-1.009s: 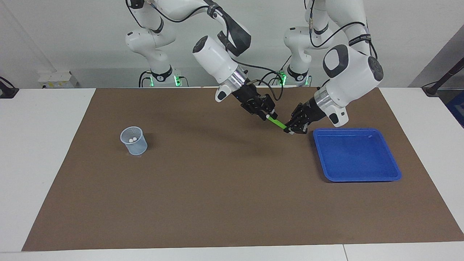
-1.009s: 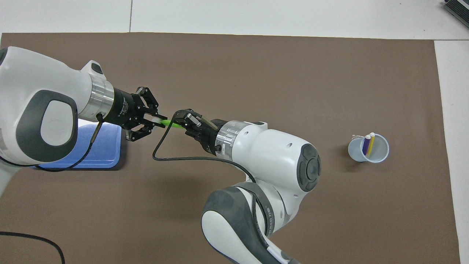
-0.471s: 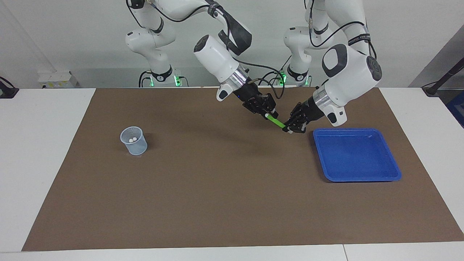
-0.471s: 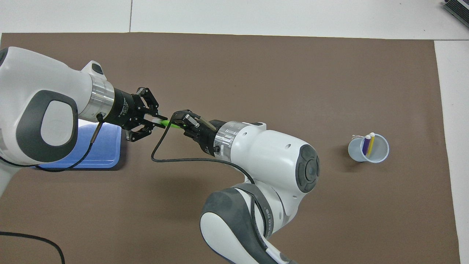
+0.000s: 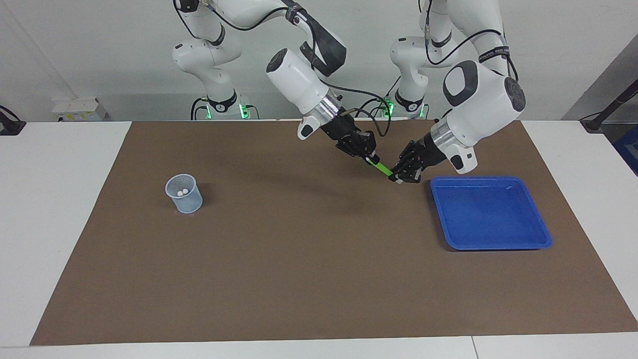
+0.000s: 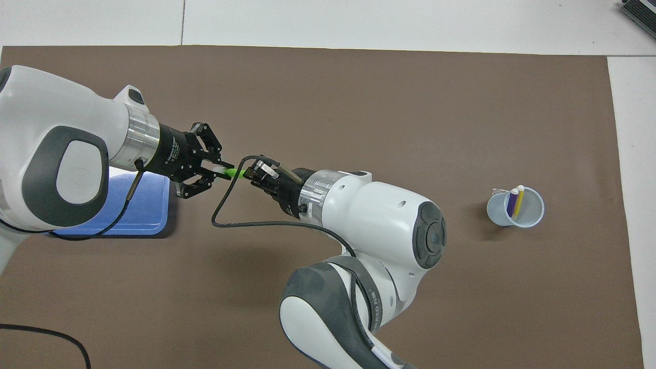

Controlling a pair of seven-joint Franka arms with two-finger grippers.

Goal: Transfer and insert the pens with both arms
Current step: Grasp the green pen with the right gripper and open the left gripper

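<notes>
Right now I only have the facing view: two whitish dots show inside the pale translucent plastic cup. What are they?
Observer: End caps. The overhead view shows a purple marker pen and a yellow marker pen standing side by side in the pale translucent plastic cup.
Operator: Which end of the bright green marker pen does each arm hold?
Observer: From above, the left gripper has its jaws shut on the whitish cap end; the right gripper grips the green barrel.
</notes>
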